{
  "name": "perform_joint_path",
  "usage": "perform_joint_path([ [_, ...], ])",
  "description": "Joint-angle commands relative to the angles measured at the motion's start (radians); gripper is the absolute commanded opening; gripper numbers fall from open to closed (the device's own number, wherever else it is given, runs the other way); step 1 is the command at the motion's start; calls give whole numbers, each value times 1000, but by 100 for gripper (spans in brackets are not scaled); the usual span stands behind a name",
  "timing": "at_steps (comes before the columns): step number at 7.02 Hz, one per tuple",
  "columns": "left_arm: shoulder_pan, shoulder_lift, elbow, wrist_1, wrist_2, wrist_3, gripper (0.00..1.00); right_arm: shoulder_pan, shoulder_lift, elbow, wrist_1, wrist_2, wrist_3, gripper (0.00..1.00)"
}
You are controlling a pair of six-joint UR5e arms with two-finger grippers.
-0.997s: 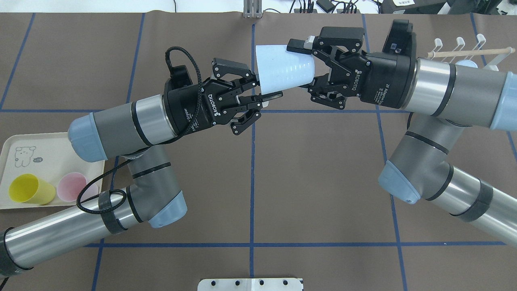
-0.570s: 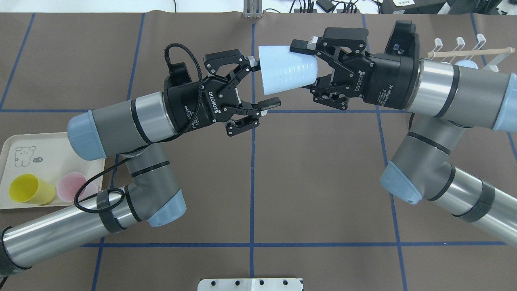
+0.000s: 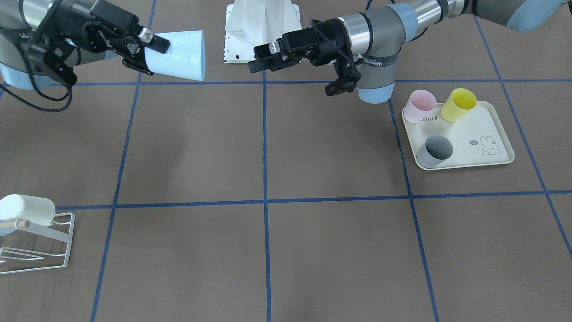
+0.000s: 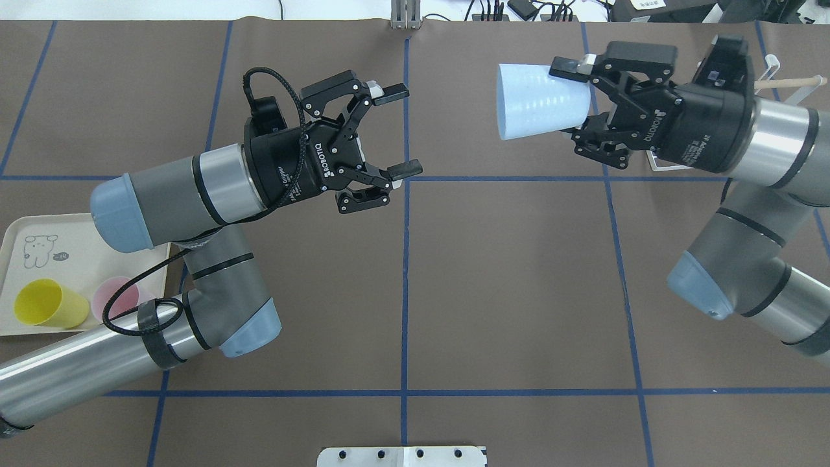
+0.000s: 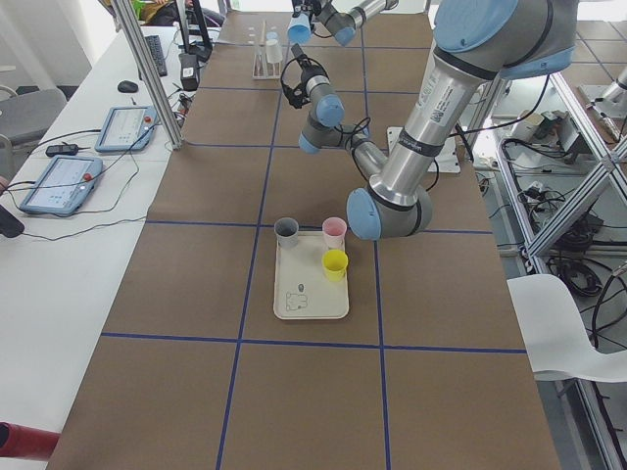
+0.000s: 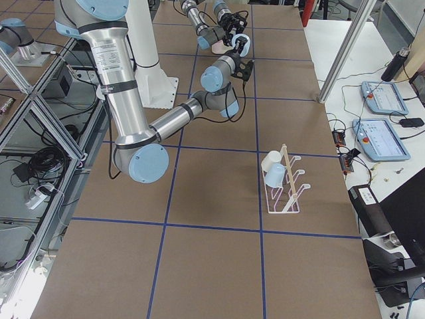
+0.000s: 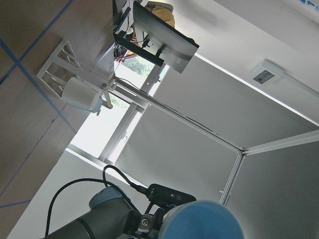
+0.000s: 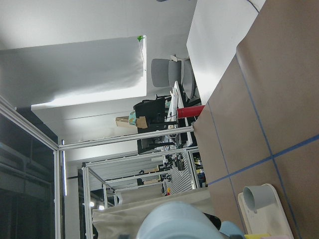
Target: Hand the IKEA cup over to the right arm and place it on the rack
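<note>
The IKEA cup (image 4: 541, 110) is pale blue and hangs on its side above the table, mouth toward the left arm. My right gripper (image 4: 580, 97) is shut on its base end; the front-facing view shows the same grip (image 3: 149, 51) on the cup (image 3: 178, 49). My left gripper (image 4: 402, 130) stands open and empty, a clear gap away from the cup's mouth. The white wire rack (image 3: 35, 241) with its wooden dowel (image 4: 794, 82) stands behind the right wrist, mostly hidden overhead. From the side the rack (image 6: 285, 189) carries a white cup (image 6: 270, 161) and a pale blue one (image 6: 275, 175).
A cream tray (image 3: 469, 156) with a rabbit print lies under the left arm's side. It holds a pink cup (image 3: 420, 105), a yellow cup (image 3: 458, 103) and a grey cup (image 3: 435, 151). The robot's white base (image 3: 263, 31) is at the table's far edge.
My left gripper opened, let go of the cup's rim and drew back to the left. The right arm carried the cup away to the right, toward the rack.
</note>
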Motion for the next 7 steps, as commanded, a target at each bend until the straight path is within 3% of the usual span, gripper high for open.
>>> perform_joint_path([
  [1,-9,4,0,0,0,14,99,79,-73,-38,2,17,-103,0],
  [2,-9,4,2,0,0,14,99,94,-118,-63,0,-18,-292,0],
  [4,-9,4,5,2,2,14,99,207,-132,-153,-6,-31,-378,0],
  [5,-10,6,8,2,2,18,99,299,-130,-236,-6,36,-494,0],
  [6,-7,4,14,2,2,20,99,420,-111,-335,-23,225,-635,0],
  [7,-7,4,15,2,2,20,99,496,-109,-359,-84,317,-772,0],
])
